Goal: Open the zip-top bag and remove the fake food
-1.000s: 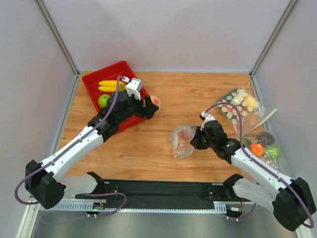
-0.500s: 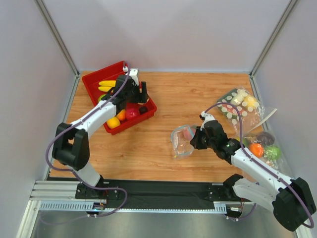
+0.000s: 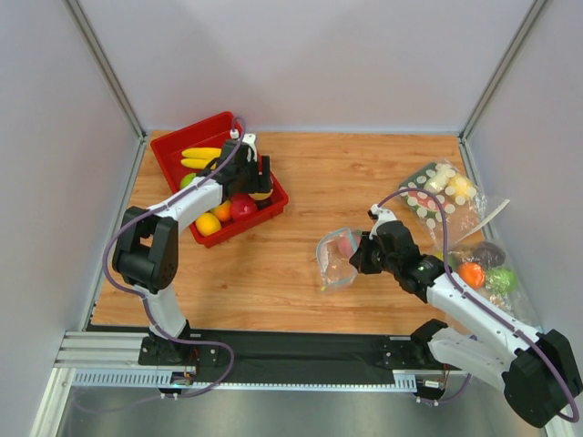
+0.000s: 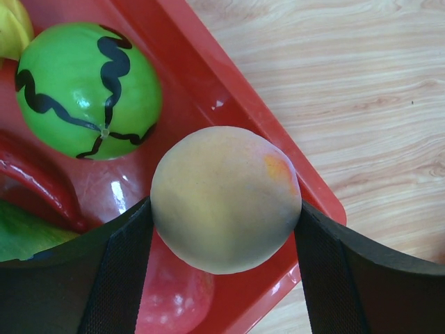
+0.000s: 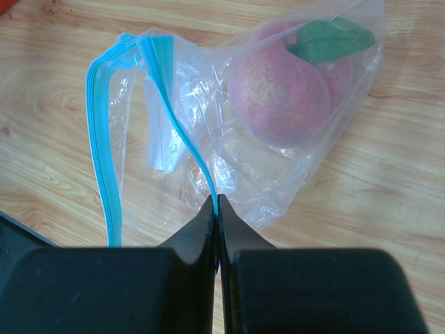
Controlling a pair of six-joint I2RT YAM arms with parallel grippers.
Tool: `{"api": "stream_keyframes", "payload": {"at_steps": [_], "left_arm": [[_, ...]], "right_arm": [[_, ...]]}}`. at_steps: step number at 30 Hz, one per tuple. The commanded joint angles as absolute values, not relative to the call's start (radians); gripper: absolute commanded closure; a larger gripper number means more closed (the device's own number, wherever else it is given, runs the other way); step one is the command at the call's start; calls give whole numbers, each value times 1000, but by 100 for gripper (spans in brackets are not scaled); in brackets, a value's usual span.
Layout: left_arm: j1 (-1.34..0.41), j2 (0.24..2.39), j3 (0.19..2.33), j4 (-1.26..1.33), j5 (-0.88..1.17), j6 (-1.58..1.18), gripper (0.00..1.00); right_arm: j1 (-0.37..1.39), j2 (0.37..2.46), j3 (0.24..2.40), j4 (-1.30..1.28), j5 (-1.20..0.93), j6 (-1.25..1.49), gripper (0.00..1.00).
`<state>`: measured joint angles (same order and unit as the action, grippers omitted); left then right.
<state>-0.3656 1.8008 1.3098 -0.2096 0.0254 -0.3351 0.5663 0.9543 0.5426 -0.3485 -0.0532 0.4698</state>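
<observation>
Over the last sec the L gripper [image 3: 260, 185] has come down from high at the R edge of the red tray [image 4: 208, 62] to low over the tray's right-hand corner. Its fingers are clamped on a yellow-orange fruit [image 4: 226, 200], pads pressed on both sides. The fruit hangs inside the rim, near a green striped ball [image 4: 87, 90]. So one piece of fake food is already out of the bag & at what looks like its drop spot; release not yet done. The R gripper [image 3: 357, 257] hasn't shifted in that time. Its jaws are pinched tight on one lip of the zip-top bag [image 5: 208, 132], right at the blue zip strip [image 5: 104, 139], keeping the mouth open while the other lip hangs apart. The bag sits mid-table on the wood, well apart from the tray. A pink-red fruit [image 5: 278, 97] w/ a green leaf is still inside, toward the closed end; whether another hides behind it can't be told. Judgement: opening is done, removal partway. Next, L prob. lets go into the tray, then heads back to the bag mouth for the pink one. Risk: the thin film could slip from the R pinch, or the mouth could sag shut as L reaches in.
</observation>
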Motion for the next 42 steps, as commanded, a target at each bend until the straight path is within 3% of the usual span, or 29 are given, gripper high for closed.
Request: {"api": "stream_keyframes", "payload": {"at_steps": [1,5,10,23,33,36,42], "left_arm": [[-364,1801,1304,-222,20,-354,52],[-364,1809,1310,-245,40,-344,43],[-365,1775,1324,-264,103,-318,1],[-394,1464,1258,-224,106,-227,1],[-616,1359,1272,-248,72,-141,3],[-710,1377,1264,-249,83,-144,8],[-871,1442,1227,-226,101,-198,29]], "right_arm": [[565,934,542,-330,-48,456,100],[564,936,541,-327,-51,457,100],[563,930,537,-327,-54,460,100],[565,930,543,-324,-58,465,100],[565,931,554,-322,-61,463,100],[564,931,555,-325,-61,468,100],[563,911,557,-334,-49,469,100]]}}
